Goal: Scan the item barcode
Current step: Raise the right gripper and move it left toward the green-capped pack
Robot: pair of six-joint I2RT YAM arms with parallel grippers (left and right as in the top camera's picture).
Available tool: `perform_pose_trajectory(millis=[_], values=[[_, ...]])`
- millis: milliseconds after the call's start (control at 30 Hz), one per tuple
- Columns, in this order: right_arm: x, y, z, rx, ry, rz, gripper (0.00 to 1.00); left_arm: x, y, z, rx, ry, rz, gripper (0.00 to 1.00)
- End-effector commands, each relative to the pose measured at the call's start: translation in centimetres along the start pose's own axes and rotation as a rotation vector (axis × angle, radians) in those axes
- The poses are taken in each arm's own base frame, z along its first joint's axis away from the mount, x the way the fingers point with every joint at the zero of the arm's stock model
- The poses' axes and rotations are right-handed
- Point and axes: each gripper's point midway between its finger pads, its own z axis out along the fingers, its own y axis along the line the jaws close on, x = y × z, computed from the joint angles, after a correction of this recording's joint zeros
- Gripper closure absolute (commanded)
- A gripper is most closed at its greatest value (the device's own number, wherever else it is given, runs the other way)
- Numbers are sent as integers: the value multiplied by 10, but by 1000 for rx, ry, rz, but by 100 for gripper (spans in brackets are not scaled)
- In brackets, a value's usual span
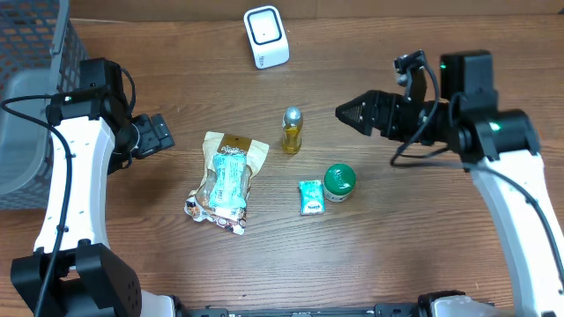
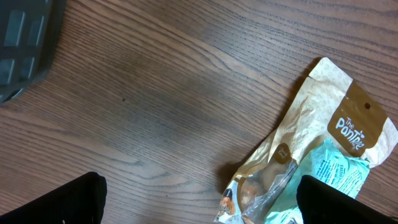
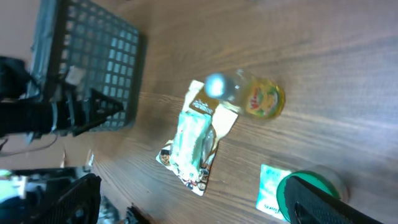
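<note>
Four items lie mid-table: a tan and teal snack bag, a small bottle of yellow liquid, a green-lidded jar and a small teal packet. A white scanner stands at the back. My left gripper hangs open just left of the bag, holding nothing. My right gripper is open and empty, to the right of the bottle and pointing toward it. One right finger covers part of the jar in the right wrist view.
A grey mesh basket sits at the left edge of the table, behind my left arm. Bare wood lies between the scanner and the items.
</note>
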Motion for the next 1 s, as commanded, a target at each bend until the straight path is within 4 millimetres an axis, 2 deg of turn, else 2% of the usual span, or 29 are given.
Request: perform_pose_trajectory(millis=[0, 133, 200, 300, 400, 533, 633, 767, 967], values=[[1, 0, 14, 17, 32, 81, 5, -1, 0, -1, -1, -6, 1, 0], [7, -32, 34, 232, 23, 239, 4, -2, 0, -1, -1, -6, 1, 1], [13, -52, 37, 397, -19, 314, 4, -2, 0, -1, -1, -6, 1, 0], [26, -70, 38, 599, -66, 361, 0, -2, 0, -1, -1, -6, 1, 0], [38, -75, 40, 716, -83, 353, 0, -2, 0, -1, -1, -6, 1, 0], [49, -69, 51, 753, -71, 318, 0, -2, 0, -1, -1, -6, 1, 0], [54, -72, 54, 796, -71, 291, 0, -1, 0, -1, -1, -6, 1, 0], [58, -84, 55, 862, -92, 370, 0, -1, 0, -1, -1, -6, 1, 0], [63, -94, 65, 894, -61, 376, 0, -1, 0, -1, -1, -6, 1, 1]])
